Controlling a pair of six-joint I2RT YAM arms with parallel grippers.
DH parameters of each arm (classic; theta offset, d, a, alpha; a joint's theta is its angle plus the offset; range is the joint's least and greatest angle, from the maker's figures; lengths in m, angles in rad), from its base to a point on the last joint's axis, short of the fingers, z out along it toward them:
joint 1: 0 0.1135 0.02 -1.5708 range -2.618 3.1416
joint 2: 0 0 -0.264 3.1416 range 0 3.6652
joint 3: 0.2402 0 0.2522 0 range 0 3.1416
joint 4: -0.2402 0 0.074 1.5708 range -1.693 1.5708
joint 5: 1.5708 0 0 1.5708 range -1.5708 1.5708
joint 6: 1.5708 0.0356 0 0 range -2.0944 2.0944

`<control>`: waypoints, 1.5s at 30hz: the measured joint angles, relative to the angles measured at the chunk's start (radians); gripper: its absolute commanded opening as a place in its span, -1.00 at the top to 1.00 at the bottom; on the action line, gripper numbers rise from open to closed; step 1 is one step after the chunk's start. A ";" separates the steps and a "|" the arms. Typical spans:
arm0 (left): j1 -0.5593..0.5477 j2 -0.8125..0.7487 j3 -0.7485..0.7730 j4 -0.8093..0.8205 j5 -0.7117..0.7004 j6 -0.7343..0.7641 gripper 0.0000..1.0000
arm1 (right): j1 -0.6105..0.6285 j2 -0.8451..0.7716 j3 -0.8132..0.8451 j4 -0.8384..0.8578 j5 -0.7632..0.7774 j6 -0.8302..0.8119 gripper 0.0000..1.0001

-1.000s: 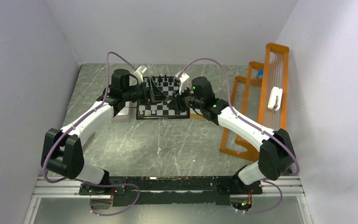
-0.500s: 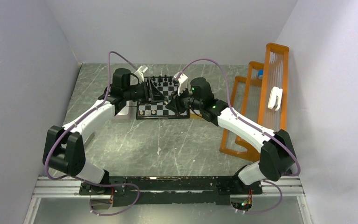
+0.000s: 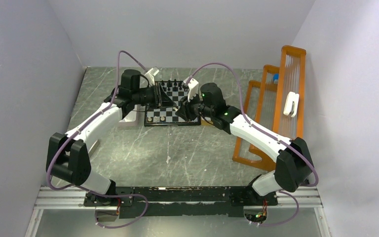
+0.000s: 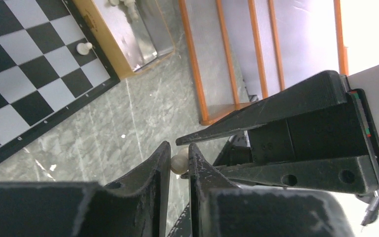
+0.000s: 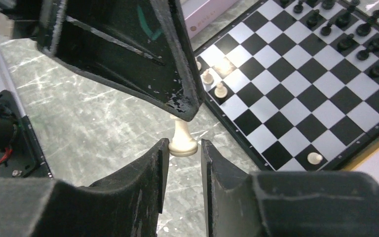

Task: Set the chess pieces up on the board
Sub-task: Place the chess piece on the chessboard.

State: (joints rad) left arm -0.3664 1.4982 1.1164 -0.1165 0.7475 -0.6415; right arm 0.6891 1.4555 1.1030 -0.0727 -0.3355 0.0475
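A cream pawn (image 5: 182, 138) hangs in the air just off the near edge of the board (image 5: 301, 84), between both grippers. My left gripper (image 4: 179, 158) is shut on its round head (image 4: 179, 163). My right gripper (image 5: 183, 148) stands narrowly open around its base, one finger touching it and a sliver of gap at the other. In the top view the two grippers meet over the board's (image 3: 170, 123) near right part. Black chess pieces (image 5: 345, 29) line the far rows. A few cream ones (image 5: 220, 90) stand on near squares, one (image 5: 315, 158) in the corner.
A silvery metal tray (image 4: 133, 34) with cream pieces lies beside the board on the right. An orange wire rack (image 3: 276, 98) stands along the right wall. A pale box (image 3: 128, 121) sits left of the board. Bare grey marble tabletop (image 3: 177, 153) lies in front.
The left gripper has closed from wide open onto the pawn's head. The right gripper's jaws have eased slightly apart at the base. Both arms have barely shifted.
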 measured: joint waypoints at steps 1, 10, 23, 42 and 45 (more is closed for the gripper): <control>-0.010 0.000 0.016 -0.023 -0.019 0.019 0.72 | 0.000 0.000 0.000 0.000 0.004 0.005 0.17; -0.127 0.000 0.107 -0.161 -0.257 0.139 0.80 | -0.001 -0.040 0.000 -0.032 0.044 0.066 -0.51; -0.314 0.077 0.210 -0.275 -0.735 0.241 0.84 | -0.001 -0.256 -0.083 -0.176 0.170 0.184 -1.00; -0.371 0.148 0.000 -0.102 -1.180 0.287 0.85 | -0.001 -0.508 -0.021 -0.247 0.269 0.206 -1.00; -0.371 0.148 -0.026 -0.060 -1.202 0.298 0.84 | -0.001 -0.525 -0.021 -0.251 0.269 0.207 -1.00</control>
State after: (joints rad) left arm -0.7376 1.6463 1.0908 -0.1764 -0.4541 -0.3439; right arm 0.6884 0.9310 1.0821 -0.3233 -0.0669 0.2543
